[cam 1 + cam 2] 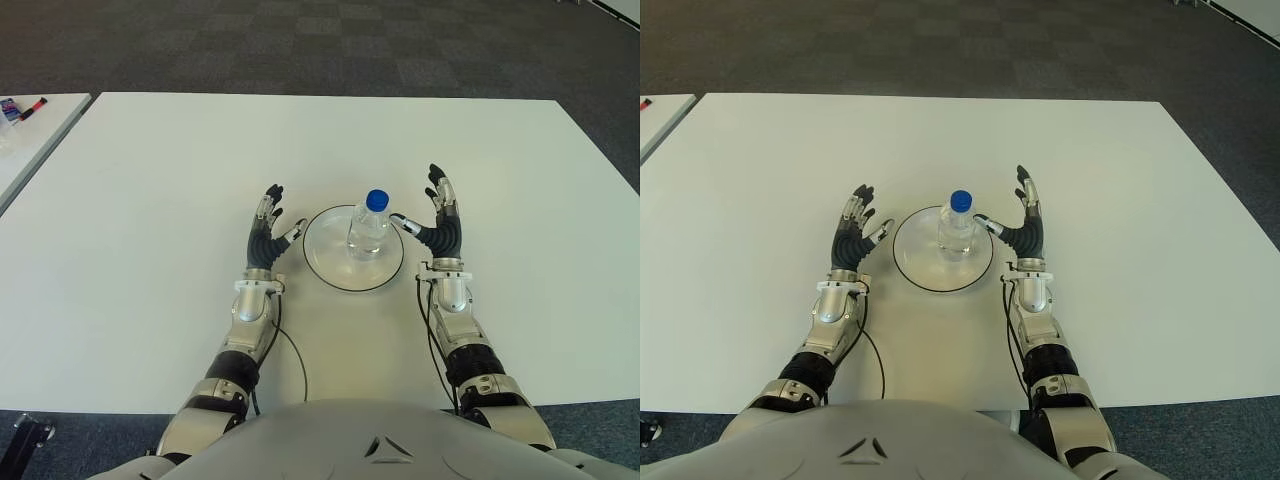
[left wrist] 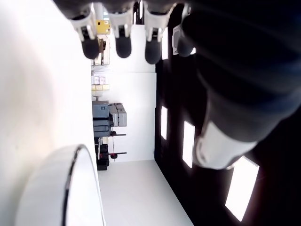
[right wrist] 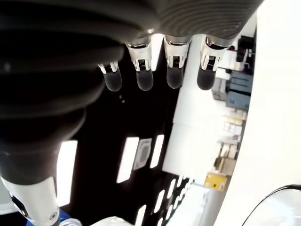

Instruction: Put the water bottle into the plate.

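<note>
Right hand point(image 1: 440, 215) is up just beside the right edge of the plate point(image 1: 330, 273), fingers point(image 3: 143, 77) spread straight and holding nothing, thumb tip reaching in toward the water bottle point(image 1: 368, 228) at about shoulder height of the bottle. Whether that thumb touches the bottle, hard to call from up here; the right wrist view only catches a sliver of the blue cap point(image 1: 376, 200) down by the thumb. Over on the other side, the left hand point(image 1: 268, 228) shows just beside the plate's left rim, fingers extended and relaxed, nothing in its grip either; its own wrist view shows four fingertips point(image 2: 123, 46) in a row and the curved rim of the plate close by. And the bottle itself: clear, blue-capped, upright, right in the middle of the white plate, between the two hands. The plate lies on the white desk point(image 1: 150, 200), about midway between the robot's edge and the far edge. Far out at the left, some small items point(image 1: 22, 108) lie on a second desk.
</note>
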`<state>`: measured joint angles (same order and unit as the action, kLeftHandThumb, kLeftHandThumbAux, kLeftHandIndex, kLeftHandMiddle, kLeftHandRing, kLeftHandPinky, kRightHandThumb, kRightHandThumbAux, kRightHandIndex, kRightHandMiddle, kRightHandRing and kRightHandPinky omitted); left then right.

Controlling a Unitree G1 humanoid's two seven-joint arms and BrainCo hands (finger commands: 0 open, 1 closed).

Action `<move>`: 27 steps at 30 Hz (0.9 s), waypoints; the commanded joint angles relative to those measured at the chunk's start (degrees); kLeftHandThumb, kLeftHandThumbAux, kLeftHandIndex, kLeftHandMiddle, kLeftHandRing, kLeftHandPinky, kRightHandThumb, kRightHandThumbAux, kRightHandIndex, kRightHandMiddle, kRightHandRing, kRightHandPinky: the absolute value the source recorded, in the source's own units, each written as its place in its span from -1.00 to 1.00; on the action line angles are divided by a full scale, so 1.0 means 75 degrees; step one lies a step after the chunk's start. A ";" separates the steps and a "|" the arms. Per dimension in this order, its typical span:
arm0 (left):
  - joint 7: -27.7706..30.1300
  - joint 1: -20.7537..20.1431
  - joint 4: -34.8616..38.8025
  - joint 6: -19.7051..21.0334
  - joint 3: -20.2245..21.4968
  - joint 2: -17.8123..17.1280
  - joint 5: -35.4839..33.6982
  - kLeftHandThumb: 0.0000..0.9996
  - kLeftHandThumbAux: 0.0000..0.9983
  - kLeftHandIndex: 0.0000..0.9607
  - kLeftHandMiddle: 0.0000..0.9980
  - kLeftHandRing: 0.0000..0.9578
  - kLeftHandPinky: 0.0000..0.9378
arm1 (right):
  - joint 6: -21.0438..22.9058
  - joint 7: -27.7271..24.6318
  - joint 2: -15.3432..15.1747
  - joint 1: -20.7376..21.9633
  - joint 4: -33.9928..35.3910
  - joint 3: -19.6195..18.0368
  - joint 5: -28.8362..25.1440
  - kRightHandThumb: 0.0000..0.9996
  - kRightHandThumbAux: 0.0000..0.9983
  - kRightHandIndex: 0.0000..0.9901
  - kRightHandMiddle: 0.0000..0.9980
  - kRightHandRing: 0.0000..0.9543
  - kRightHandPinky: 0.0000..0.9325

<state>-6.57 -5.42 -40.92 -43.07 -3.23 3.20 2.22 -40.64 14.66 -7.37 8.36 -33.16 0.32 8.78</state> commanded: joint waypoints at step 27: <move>0.0028 0.0283 0.0313 0.0095 0.0087 0.0213 -0.0055 -0.43 0.66 -0.87 -0.79 -0.83 -0.78 | 0.1472 -0.1544 0.0823 0.0319 -0.0818 -0.0823 -0.1724 -0.84 0.22 -0.98 -0.92 -0.95 -0.94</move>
<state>-6.57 -3.76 -38.81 -43.01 -2.90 3.29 2.14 -30.55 5.13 -2.08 10.11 -38.17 -4.79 -1.46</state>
